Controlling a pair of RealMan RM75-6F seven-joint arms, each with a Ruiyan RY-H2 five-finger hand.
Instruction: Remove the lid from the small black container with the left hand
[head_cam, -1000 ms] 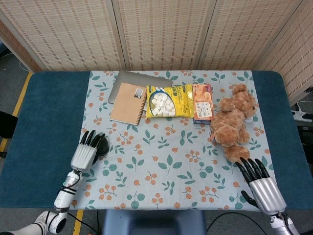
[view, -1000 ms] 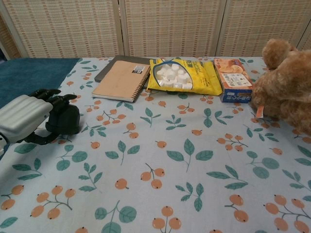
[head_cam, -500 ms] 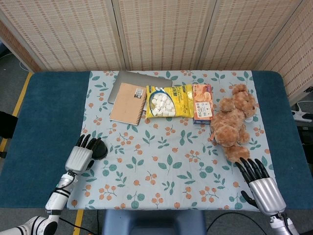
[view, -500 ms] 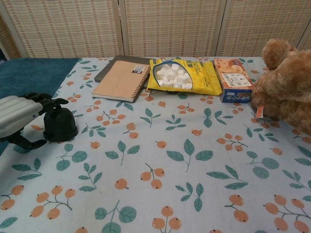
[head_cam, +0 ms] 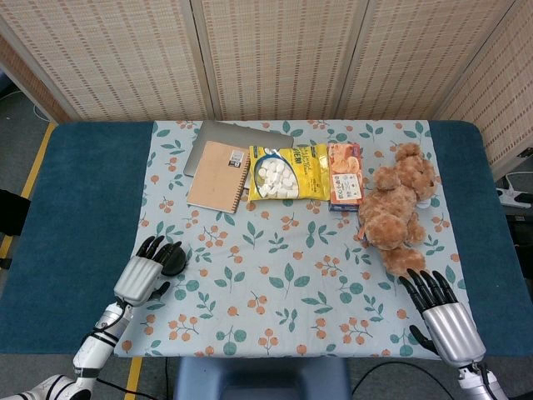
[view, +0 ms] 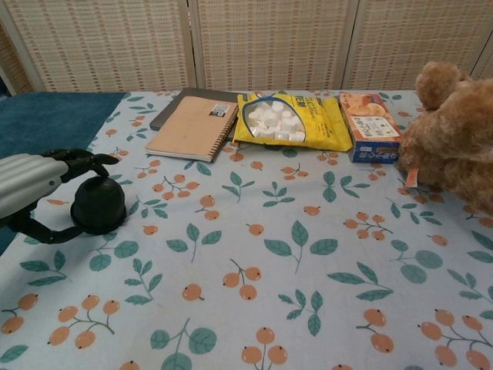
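Small black container (view: 98, 204): sitting at about 8 o'clock on the table (head_cam: 75, 217), on the floral cloth (head_cam: 300, 275) near its left edge, lid apparently on; where lid meets body cannot be made out.

Left hand (view: 35, 185): reaching over the container from the 9 o'clock side, fingertips (view: 98, 160) arching above the knob-like top and the thumb curving low at the base. Fingers are parted around the container; whether any is touching cannot be told, and nothing is lifted.

Step in hand, as judged: grasp being set, lid not yet off. The next move is calling for the fingers to close on the top part only, then a straight lift, without dragging the light body along the cloth.

Right hand (head_cam: 441, 312): held in the air at 5 o'clock, fingers spread, holding nothing.

Other items, all well apart from the container:
- notebook (view: 192, 127), at 11 o'clock, lying on a grey folder (head_cam: 237, 133);
- yellow snack bag (view: 293, 119), at 12 o'clock;
- orange box (view: 370, 127), at 1 o'clock;
- teddy bear (view: 454, 135), at 2 o'clock.

Obstructions: nothing is standing between hand and container; the unsteadied container is the likelier trouble.
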